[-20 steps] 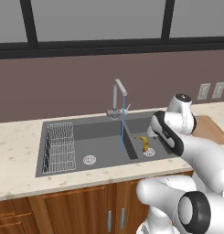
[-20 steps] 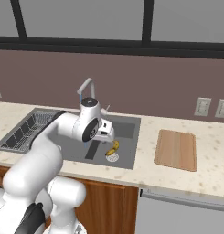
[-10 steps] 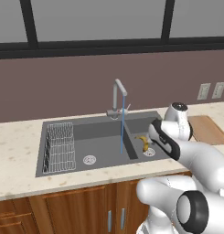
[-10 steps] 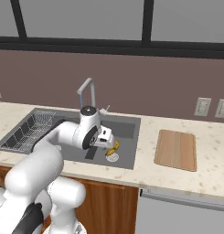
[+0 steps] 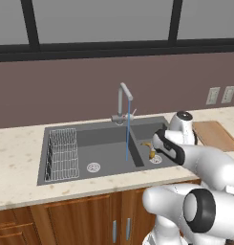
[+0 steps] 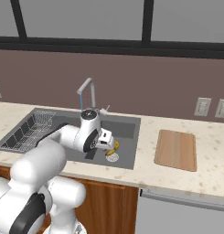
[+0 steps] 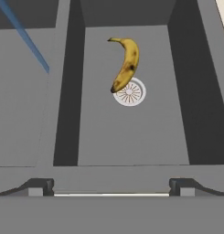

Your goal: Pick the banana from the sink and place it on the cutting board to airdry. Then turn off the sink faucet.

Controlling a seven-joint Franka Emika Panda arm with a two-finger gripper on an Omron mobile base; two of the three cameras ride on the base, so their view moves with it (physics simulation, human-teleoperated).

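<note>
Hand view looks down into the smaller basin of the sink [image 7: 131, 132], where the banana [image 7: 126, 64] lies on the floor with its lower end over the round drain [image 7: 130, 93]. The hand [image 7: 111, 186] hangs above and short of it with fingers spread wide, holding nothing. Water [image 5: 127, 129] runs from the faucet [image 5: 122, 101] into the neighbouring basin. The cutting board [image 6: 176, 149] rests on the counter [image 6: 209, 169] beside the sink.

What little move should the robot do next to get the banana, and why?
Probably move the open gripper forward until it is over the banana. In the hand view the banana lies on the floor of the sink, one end over the round drain, farther along than the fingertips and untouched, so there is nothing yet to close on.
</note>
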